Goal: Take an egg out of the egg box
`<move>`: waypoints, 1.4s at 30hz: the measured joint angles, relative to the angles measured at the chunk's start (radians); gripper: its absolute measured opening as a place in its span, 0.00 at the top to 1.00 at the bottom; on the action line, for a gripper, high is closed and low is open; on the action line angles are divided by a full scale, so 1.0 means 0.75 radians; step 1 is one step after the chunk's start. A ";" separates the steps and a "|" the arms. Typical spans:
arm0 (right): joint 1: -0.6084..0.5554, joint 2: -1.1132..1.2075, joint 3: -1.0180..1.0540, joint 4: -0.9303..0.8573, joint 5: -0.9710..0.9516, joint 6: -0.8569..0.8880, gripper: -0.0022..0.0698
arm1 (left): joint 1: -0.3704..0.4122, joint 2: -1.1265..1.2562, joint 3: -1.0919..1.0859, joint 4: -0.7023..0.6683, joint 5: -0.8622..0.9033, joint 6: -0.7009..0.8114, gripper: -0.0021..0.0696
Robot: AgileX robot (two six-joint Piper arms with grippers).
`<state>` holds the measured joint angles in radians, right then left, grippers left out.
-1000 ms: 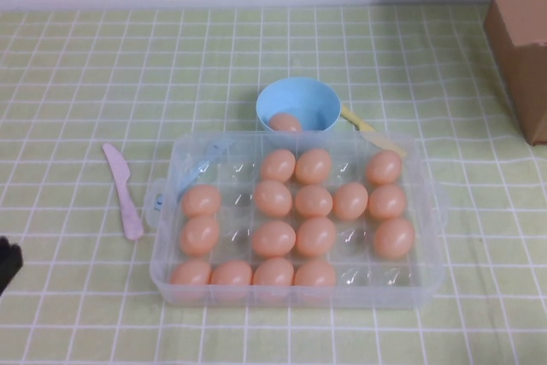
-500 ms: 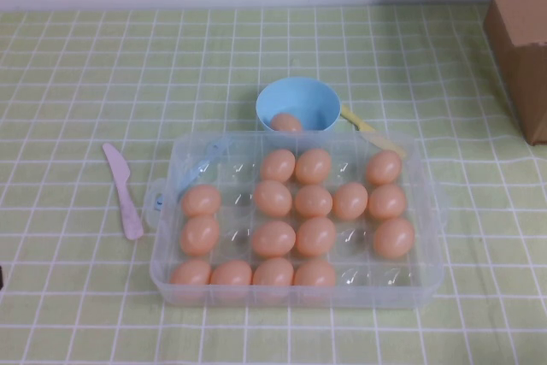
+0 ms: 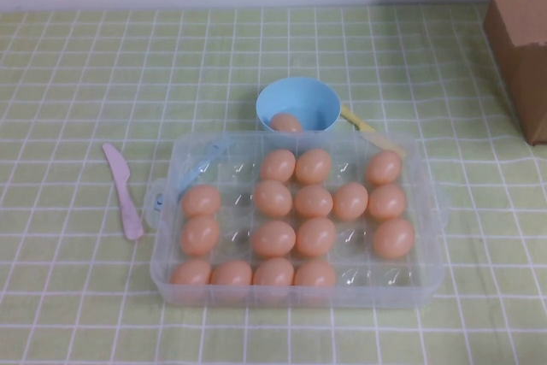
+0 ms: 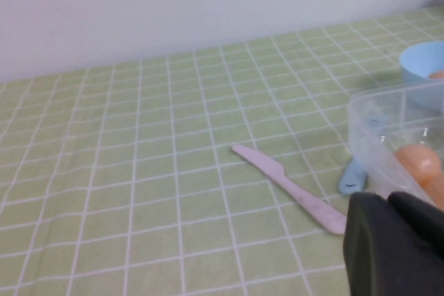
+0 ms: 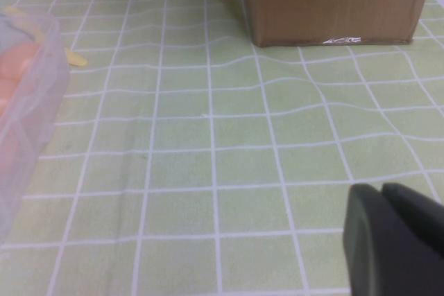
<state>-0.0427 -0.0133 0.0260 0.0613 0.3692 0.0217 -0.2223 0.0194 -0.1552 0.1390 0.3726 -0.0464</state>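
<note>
The clear egg box (image 3: 299, 297) stands mid-table with several peach-orange eggs in its cups, one of them near the middle (image 3: 273, 198). One more egg (image 3: 285, 122) lies in the light-blue bowl (image 3: 299, 102) just behind the box. Neither gripper shows in the high view. In the left wrist view my left gripper (image 4: 388, 202) is shut and empty, well above the cloth beside the box's left end (image 4: 374, 123). In the right wrist view my right gripper (image 5: 381, 192) is shut and empty, to the right of the box (image 5: 41, 102).
A pink plastic knife (image 3: 124, 190) lies left of the box, near my left gripper (image 4: 288, 186). A yellow utensil (image 3: 369, 132) lies behind the box's right corner. A cardboard box (image 3: 521, 32) stands at the far right. A green checked cloth covers the table.
My left gripper's dark tip, seen at the high view's left edge a second ago, has drawn back out of that view. The eggs, box and bowl have not moved.
</note>
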 joint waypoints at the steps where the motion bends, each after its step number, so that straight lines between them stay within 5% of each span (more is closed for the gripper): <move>1: 0.000 0.000 0.000 0.000 0.000 0.000 0.99 | 0.033 -0.023 0.023 -0.024 -0.013 0.030 0.98; 10: 0.000 0.000 0.000 0.000 0.000 0.000 0.99 | 0.206 -0.039 0.169 -0.091 -0.116 0.102 0.98; 42: 0.000 0.000 0.000 0.000 0.000 0.003 0.99 | 0.300 -0.039 0.240 -0.079 -0.005 0.111 0.98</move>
